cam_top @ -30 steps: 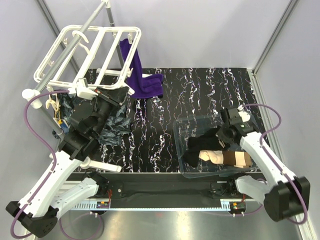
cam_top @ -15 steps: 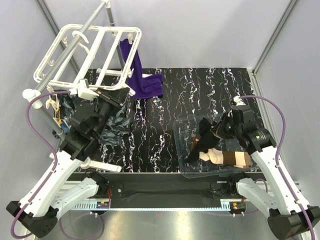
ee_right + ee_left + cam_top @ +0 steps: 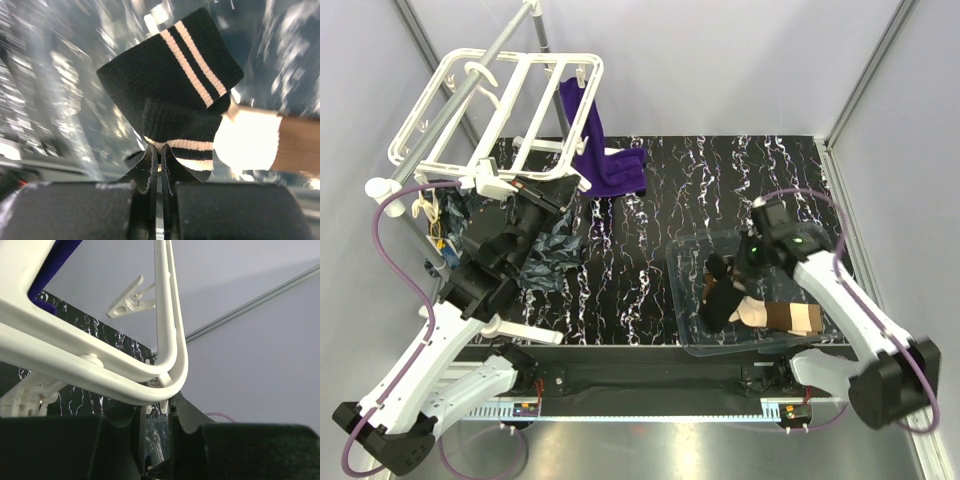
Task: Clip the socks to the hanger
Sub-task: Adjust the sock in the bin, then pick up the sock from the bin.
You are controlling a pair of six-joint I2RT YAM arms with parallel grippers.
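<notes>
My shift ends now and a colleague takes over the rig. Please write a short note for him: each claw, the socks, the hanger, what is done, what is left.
Left claw: up at the near corner of the hanger; open or shut cannot be told.
Right claw: shut on the black sock, over the clear bin.
Beige sock: lies in the bin.
Done: one sock picked up; neither is clipped.
Left: carry the black sock to the hanger, clip it, then the beige one.
</notes>
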